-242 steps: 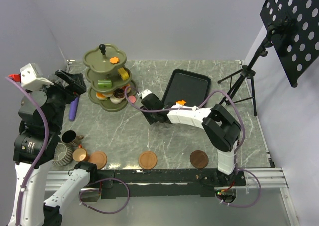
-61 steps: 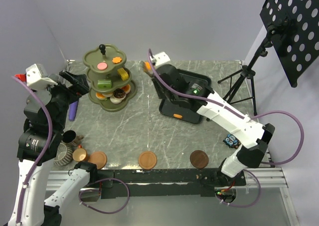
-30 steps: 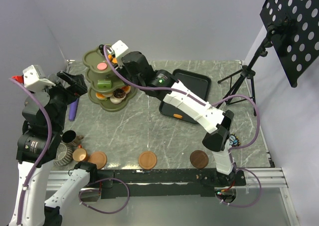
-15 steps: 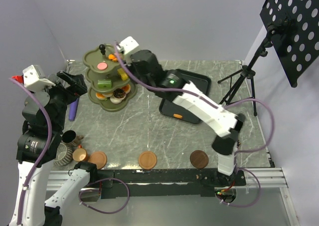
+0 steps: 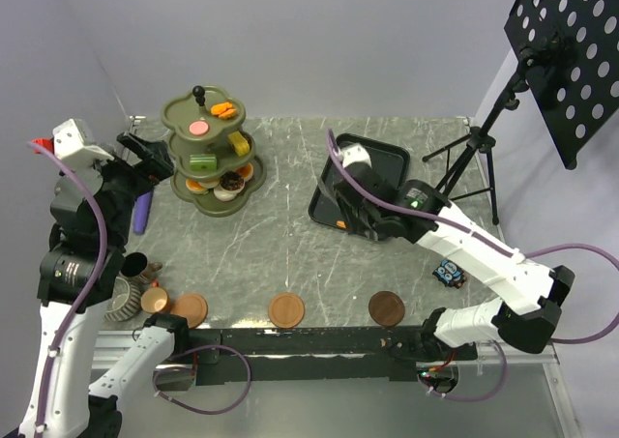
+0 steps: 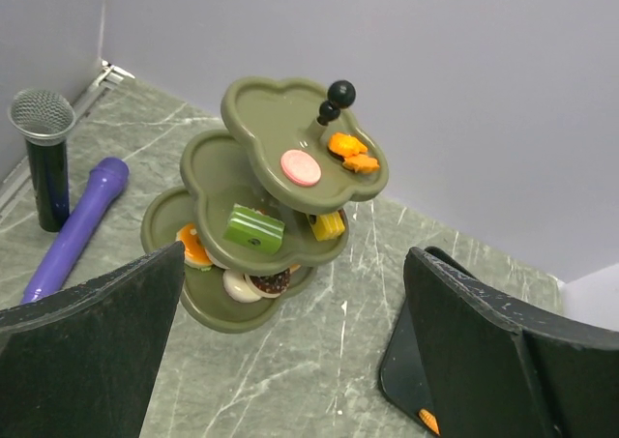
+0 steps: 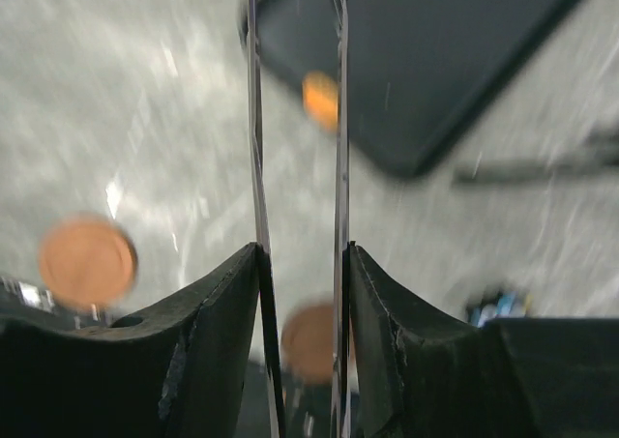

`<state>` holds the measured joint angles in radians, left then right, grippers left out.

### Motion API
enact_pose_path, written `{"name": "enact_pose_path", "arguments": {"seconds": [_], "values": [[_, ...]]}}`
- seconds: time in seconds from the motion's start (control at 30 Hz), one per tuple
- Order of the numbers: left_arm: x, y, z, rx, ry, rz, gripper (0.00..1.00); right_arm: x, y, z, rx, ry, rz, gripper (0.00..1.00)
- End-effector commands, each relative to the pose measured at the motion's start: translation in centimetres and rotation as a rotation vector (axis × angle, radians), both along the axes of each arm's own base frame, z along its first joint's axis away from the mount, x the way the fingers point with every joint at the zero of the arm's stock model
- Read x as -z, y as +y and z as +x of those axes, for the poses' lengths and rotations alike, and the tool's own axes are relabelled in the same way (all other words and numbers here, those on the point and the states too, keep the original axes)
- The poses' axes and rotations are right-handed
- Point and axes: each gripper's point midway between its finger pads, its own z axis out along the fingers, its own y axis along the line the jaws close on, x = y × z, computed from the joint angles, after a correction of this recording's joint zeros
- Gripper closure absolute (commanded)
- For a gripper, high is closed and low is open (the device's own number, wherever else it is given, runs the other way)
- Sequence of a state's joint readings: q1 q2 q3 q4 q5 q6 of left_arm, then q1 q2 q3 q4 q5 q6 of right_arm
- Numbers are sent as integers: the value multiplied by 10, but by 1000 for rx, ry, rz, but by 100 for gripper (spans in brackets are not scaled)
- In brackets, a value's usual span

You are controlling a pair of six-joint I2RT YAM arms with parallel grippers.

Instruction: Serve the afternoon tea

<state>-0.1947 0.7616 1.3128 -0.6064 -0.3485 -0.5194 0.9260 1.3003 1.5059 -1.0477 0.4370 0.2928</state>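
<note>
The right gripper [image 7: 300, 254] clamps metal tongs [image 7: 338, 119] above the marbled table [image 7: 145, 119]; the left gripper [image 6: 295, 254] gapes empty, grey wall [image 6: 435, 51] ahead.

Thin, shiny metal tongs [image 7: 338, 119] gleam between the right gripper's [image 7: 302, 254] matt black fingers [image 7: 218, 312]; below them, a veined grey-green marble-look tabletop [image 7: 145, 119] and a smooth matt black rectangular tray [image 7: 445, 61].

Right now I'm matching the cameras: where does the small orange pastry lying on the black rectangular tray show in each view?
Top external: small orange pastry on the black rectangular tray's near edge.
Left wrist: bottom edge, right of centre.
Right wrist: upper centre, blurred, between the metal tongs' blades.
Shared landmark: that tray, under it in all three.
</note>
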Motion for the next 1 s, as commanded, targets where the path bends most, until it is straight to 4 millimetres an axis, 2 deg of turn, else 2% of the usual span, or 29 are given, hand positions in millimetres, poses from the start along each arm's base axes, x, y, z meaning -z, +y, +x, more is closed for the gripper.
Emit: {"name": "enact_pose_path", "arguments": {"seconds": [0.0, 0.1, 0.2, 0.63, 0.83, 0.97], "values": [[-6, -9, 7, 41, -26, -24, 0, 41, -22, -47, 124, 235, 2, 53], [-6, -9, 7, 41, -24, -22, 0, 54, -31, -58, 202, 309, -23, 53], [-6, -8, 6, 40, -23, -16, 0, 58, -37, -59, 257, 319, -43, 53], [-8, -4, 1, 23, -34, -5, 0, 72, -23, -29, 288, 330, -10, 49], [-8, -3, 0, 16, -35, -4, 0, 79, -11, -22, 260, 344, -19, 48], [-9, -1, -1, 7, -37, 4, 0, 82, -11, -19, 260, 350, -41, 48]]}}
